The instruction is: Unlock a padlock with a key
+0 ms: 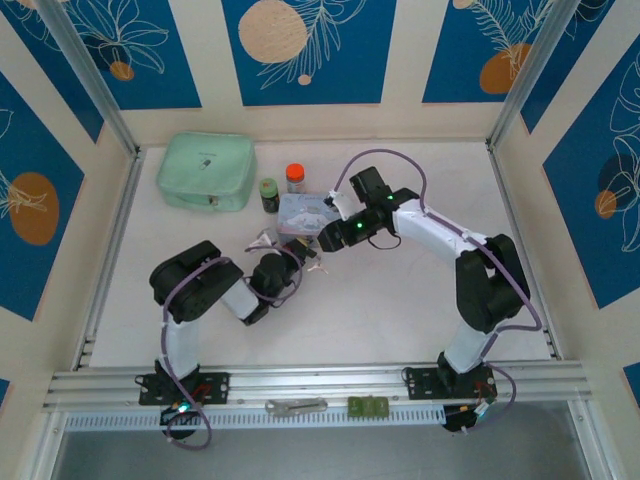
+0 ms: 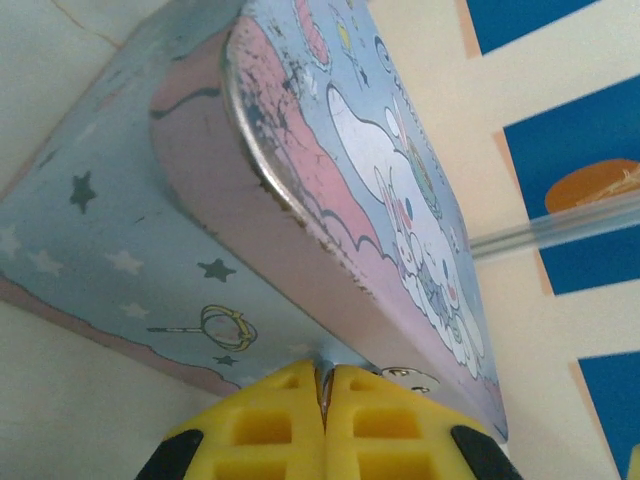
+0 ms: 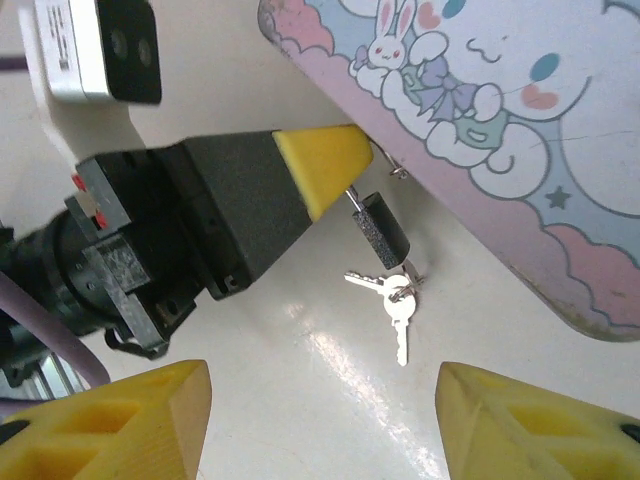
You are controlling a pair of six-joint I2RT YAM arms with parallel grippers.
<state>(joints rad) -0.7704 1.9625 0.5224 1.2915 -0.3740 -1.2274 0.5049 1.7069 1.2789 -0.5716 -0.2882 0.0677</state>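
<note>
The padlock (image 3: 381, 232), a tiny dark body on a thin silver shackle, hangs just below the front edge of the light-blue cartoon tin (image 3: 500, 120). My left gripper (image 2: 325, 376) is shut on the shackle, and a sliver of silver metal shows between its yellow fingers (image 3: 322, 166). The key (image 3: 398, 298) is part of a small ringed bunch lying on the table at the padlock's lower end. I cannot tell whether one is in the keyhole. My right gripper (image 3: 322, 378) stands open a little short of the keys, holding nothing. In the top view both grippers meet at the tin's (image 1: 304, 212) near edge.
A mint-green pouch (image 1: 206, 171) lies at the back left. Two small jars (image 1: 269, 194) (image 1: 295, 177) stand between it and the tin. A flat silver tool (image 1: 296, 406) and a green piece (image 1: 367, 406) rest on the front rail.
</note>
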